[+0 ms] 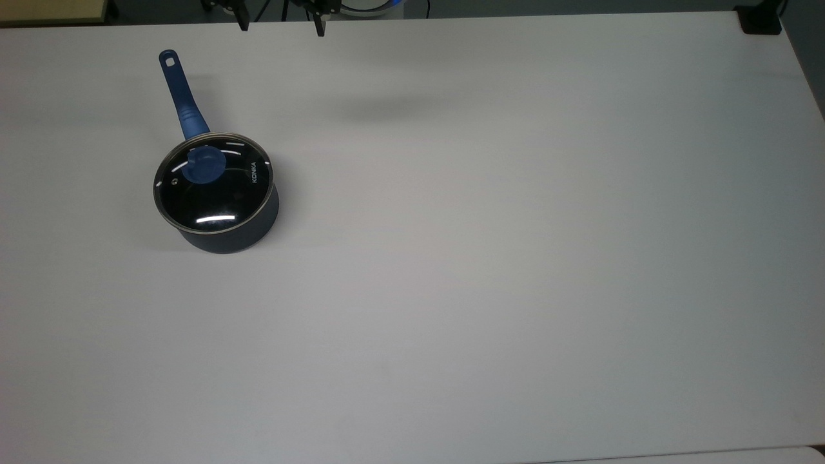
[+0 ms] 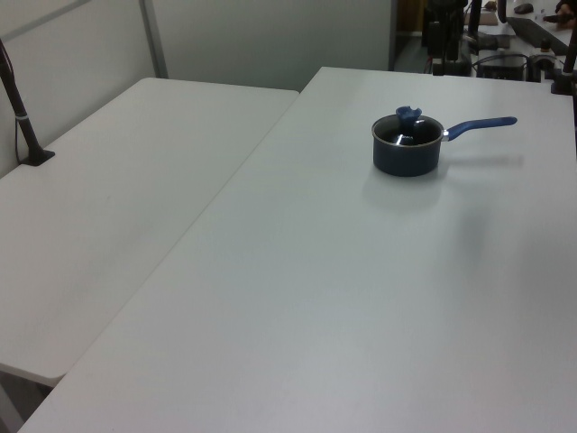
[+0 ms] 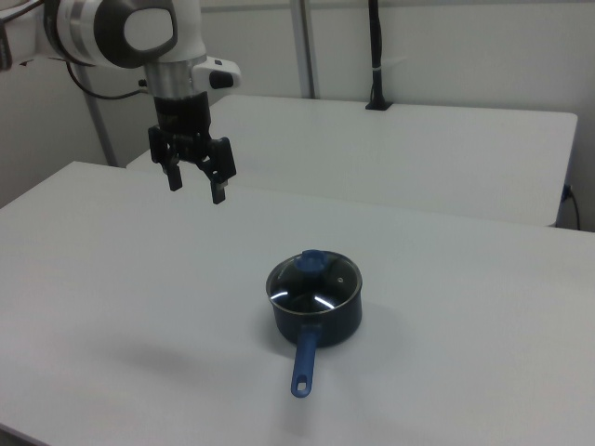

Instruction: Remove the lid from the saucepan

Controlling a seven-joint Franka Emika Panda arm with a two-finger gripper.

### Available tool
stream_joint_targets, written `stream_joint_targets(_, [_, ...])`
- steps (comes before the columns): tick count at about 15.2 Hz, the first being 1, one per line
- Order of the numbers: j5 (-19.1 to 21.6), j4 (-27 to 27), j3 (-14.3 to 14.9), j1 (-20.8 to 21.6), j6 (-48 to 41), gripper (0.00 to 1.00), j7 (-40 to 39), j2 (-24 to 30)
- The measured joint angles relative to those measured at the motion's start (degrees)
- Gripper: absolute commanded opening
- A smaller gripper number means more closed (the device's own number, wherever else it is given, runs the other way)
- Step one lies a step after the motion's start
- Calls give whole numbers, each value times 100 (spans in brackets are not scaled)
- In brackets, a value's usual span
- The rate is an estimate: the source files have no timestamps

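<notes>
The dark navy saucepan (image 1: 225, 225) stands on the white table at the top view's left, its long blue handle (image 1: 182, 96) pointing toward the far edge. The clear glass lid (image 1: 213, 183) with its blue knob (image 1: 203, 164) and "KONKA" lettering sits on the saucepan. The same saucepan (image 3: 316, 311) with the lid (image 3: 313, 282) on it is in the right view's middle, and the saucepan (image 2: 407, 146) is at the left view's upper right. My gripper (image 3: 196, 186) hangs open high above the table, up and to the right view's left of the pan. Its fingertips (image 1: 243, 24) poke in at the top view's upper edge.
The white table (image 1: 483, 258) spreads wide to the top view's right of the pan. A second white table (image 2: 135, 180) adjoins it at the left view's left. A black post (image 3: 376, 56) stands on the far table, and a black clamp (image 1: 759, 19) sits at the top view's upper right corner.
</notes>
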State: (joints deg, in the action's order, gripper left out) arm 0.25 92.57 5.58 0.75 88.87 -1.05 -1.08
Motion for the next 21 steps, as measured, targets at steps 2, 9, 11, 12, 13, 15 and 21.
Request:
stream_joint_targets(2, [-48,0,0,0,-16,100,0,0])
stream_joint_targets(9, [-51,-34,14,0,-90,100,0,1])
stream_joint_targets(11, [-51,-34,15,0,-90,100,0,1])
stream_joint_targets(12, [-51,-34,17,0,-90,100,0,0])
stream_joint_targets(13, [-51,-34,21,0,-90,100,0,0])
stream_joint_targets(15, [-51,-35,35,-6,-90,100,0,0])
stream_joint_targets(21, [-51,-38,56,-536,271,100,0,-70])
